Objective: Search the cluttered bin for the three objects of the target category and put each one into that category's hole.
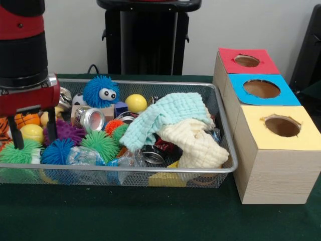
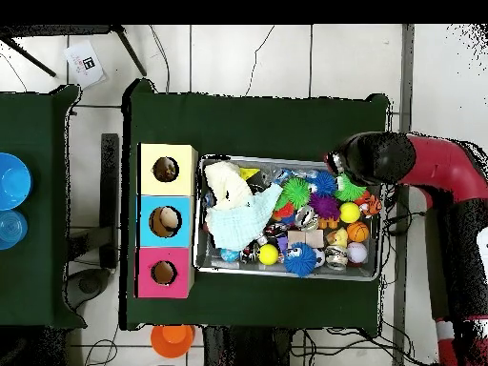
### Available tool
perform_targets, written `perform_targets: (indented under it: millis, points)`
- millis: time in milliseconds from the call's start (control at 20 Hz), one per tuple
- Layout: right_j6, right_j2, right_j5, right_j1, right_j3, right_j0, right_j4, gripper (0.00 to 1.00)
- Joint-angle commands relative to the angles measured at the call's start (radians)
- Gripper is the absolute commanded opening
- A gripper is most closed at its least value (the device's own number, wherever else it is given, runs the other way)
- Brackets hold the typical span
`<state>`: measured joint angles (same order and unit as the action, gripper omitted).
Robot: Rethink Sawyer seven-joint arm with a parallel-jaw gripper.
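A wire mesh bin holds a heap of toys, cans and cloths. My gripper hangs open over its left end, its fingers still above the balls. A yellow ball and an orange basketball lie between and behind the fingers, not gripped. Beside the bin, the wooden box has a red hole, a blue hole and a yellow hole. From overhead the arm covers the bin's corner and hides the gripper.
The bin also holds a blue furry ball with eyes, another yellow ball, a silver can, spiky balls, crushed cans, a mint cloth and a cream cloth. Blue bowls stand on a side table.
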<state>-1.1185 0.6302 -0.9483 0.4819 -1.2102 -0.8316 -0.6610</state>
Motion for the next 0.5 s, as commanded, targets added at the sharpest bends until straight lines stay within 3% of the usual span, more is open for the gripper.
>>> perform_targets:
  millis: [50, 500]
  points:
    - [0.380, -0.060, -0.182, -0.063, 0.095, 0.048, -0.151, 1.00]
    - [0.371, -0.092, -0.219, -0.087, 0.118, 0.068, -0.202, 1.00]
